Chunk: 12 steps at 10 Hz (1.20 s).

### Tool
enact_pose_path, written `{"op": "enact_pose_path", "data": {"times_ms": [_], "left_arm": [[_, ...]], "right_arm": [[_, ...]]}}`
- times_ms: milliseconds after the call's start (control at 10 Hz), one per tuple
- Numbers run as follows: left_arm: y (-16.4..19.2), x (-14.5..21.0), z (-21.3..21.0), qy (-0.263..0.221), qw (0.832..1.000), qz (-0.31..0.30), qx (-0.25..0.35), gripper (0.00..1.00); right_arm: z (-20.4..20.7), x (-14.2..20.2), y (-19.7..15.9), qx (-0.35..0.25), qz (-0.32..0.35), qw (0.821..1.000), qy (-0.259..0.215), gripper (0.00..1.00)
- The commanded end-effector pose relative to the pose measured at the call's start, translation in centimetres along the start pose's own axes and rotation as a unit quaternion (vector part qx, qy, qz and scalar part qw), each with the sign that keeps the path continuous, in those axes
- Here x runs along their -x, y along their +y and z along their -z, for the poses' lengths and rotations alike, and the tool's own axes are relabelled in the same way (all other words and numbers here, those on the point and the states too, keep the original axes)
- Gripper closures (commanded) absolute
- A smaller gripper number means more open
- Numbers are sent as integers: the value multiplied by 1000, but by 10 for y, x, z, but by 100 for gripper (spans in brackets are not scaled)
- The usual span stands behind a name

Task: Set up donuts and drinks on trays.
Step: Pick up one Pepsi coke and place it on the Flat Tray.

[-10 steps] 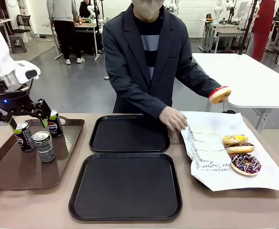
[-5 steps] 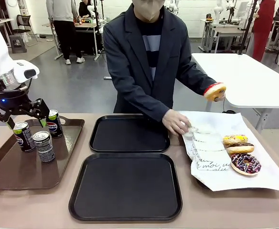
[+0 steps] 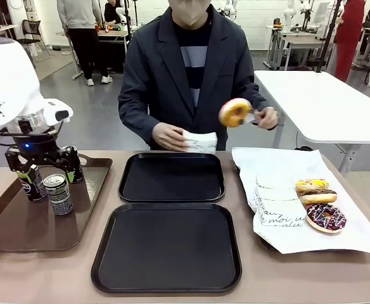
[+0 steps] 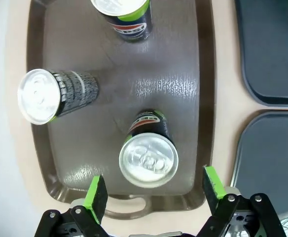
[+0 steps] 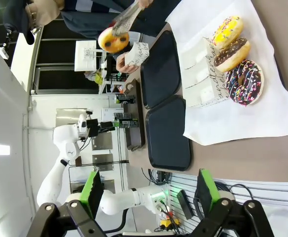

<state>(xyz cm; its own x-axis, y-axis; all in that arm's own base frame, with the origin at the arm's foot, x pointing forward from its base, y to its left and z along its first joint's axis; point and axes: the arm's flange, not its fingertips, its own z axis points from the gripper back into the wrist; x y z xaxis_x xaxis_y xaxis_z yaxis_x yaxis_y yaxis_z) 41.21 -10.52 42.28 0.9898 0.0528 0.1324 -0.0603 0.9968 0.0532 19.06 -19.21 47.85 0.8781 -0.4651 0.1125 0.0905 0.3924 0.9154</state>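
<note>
Over the brown tray (image 3: 20, 234) at the left end of the worktop (image 3: 45, 278), the left hand (image 3: 44, 166) is hanging with its fingers spread and nothing between them. It has shifted inward and lower over the drinks since a second ago. In the left wrist view a black can with green marking (image 4: 148, 157) is standing upright just below the gap. The grey-black patterned can (image 4: 60, 94) and a further can (image 4: 126, 22) are standing apart from it on the same tray. The right hand (image 5: 150, 190) is waiting clear of the worktop, fingers spread and empty.

The person has brought a donut (image 3: 235, 112) in tongs (image 3: 256, 116) from beyond the white paper sheet (image 3: 356, 237) to chest height. The person's other hand (image 3: 167, 136) is now holding up a paper holder (image 3: 201, 141). Three donuts (image 3: 318, 196) are lying on the sheet. The far black tray (image 3: 171, 178) and the near black tray (image 3: 166, 247) are both lying bare.

Judgement: no item is placed yet. The donut is probably going into the holder, and a can pickup looks imminent.
</note>
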Motion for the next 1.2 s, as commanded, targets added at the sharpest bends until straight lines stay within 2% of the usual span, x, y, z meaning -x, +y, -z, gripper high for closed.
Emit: {"op": "enact_pose_path", "data": {"times_ms": [0, 400, 900, 1100], "left_arm": [[-4, -15, 11, 2, 1000, -1, -27, 0], [7, -19, 33, 30, 1000, -8, 4, 0], [6, -19, 40, 11, 999, -34, 20, 0], [7, -20, 41, 10, 999, -43, 18, 8]], "right_arm": [[0, -2, -1, -12, -9, 1000, -3, 0], [0, -2, -1, -12, -9, 1000, -3, 0], [0, -2, -1, -12, -9, 1000, -3, 0], [0, -2, -1, -12, -9, 1000, -3, 0]]}}
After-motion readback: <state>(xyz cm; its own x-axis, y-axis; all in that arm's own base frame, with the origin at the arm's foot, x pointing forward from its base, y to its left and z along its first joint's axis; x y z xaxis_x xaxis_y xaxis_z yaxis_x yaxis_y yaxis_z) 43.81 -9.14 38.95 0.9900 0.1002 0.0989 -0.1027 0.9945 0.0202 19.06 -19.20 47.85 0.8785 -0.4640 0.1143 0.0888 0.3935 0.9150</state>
